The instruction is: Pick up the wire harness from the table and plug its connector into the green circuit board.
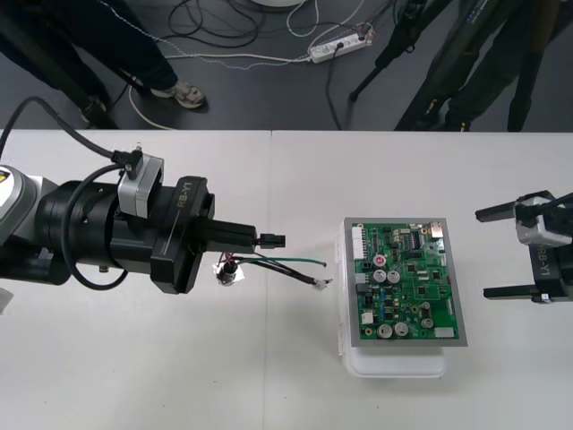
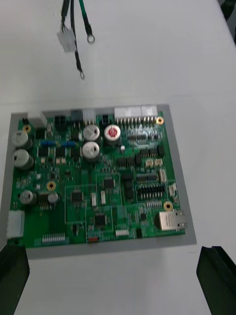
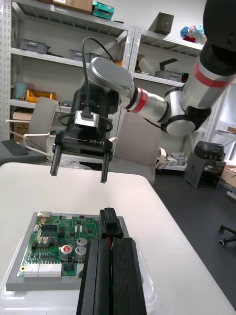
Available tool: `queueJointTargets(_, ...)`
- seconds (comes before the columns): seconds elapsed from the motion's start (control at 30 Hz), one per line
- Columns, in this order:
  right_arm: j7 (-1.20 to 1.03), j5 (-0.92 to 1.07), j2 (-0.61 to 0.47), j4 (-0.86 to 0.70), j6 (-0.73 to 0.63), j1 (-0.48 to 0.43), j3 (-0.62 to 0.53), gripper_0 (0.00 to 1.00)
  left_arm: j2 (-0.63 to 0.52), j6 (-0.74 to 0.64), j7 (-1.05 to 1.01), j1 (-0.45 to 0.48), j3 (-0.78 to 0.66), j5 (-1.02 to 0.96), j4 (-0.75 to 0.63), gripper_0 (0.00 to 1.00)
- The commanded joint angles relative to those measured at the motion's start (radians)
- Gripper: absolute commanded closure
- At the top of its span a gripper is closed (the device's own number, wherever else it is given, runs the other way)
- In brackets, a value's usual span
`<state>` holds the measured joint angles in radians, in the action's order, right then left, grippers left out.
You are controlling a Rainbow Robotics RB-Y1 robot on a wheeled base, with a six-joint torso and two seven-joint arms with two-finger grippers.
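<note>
With left gripper (image 1: 255, 239), lettered RB-Y1, pinches shut on the black plug (image 1: 272, 240) of the wire harness (image 1: 288, 261), short of the green circuit board (image 1: 403, 282), plug nose and trailing length pointing toward it; holds right gripper (image 1: 483, 253), same lettering, wide open beyond the board

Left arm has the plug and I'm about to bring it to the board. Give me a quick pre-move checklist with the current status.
1. Grip: left gripper shut on the black plug. Ok.
2. Plug position: short of the green circuit board, not inserted. Ok.
3. Loose wires: they trail from the plug toward the board, with their ends short of its edge. Snag risk: cannot tell.
4. Right gripper: open, at the board's other side, not touching it. Ok.
5. Mating connector on the board: cannot tell which one.
6. Plug alignment with it: cannot tell.
</note>
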<state>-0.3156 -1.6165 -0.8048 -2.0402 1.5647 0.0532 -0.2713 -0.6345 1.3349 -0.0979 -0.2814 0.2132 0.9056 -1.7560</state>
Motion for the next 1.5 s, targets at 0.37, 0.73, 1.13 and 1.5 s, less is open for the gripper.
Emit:
queueJointTargets(0.37,-0.161,-0.365,-0.067,-0.143,0.006,0.011,0.121,0.0,0.032,0.138,0.204,0.041,-0.006,0.027,0.133,1.0)
queueJointTargets(0.73,-0.264,-0.537,-0.065,-0.198,0.006,0.013,0.242,0.0,0.069,0.158,0.345,0.041,0.032,0.029,0.24,1.0)
queueJointTargets(1.13,-0.293,-0.671,-0.062,-0.204,0.006,0.03,0.35,0.0,0.092,0.161,0.458,0.033,0.097,0.029,0.346,1.0)
queueJointTargets(1.5,-0.312,-0.753,-0.044,-0.204,0.006,0.054,0.408,0.0,0.164,0.172,0.621,-0.012,0.16,0.029,0.536,1.0)
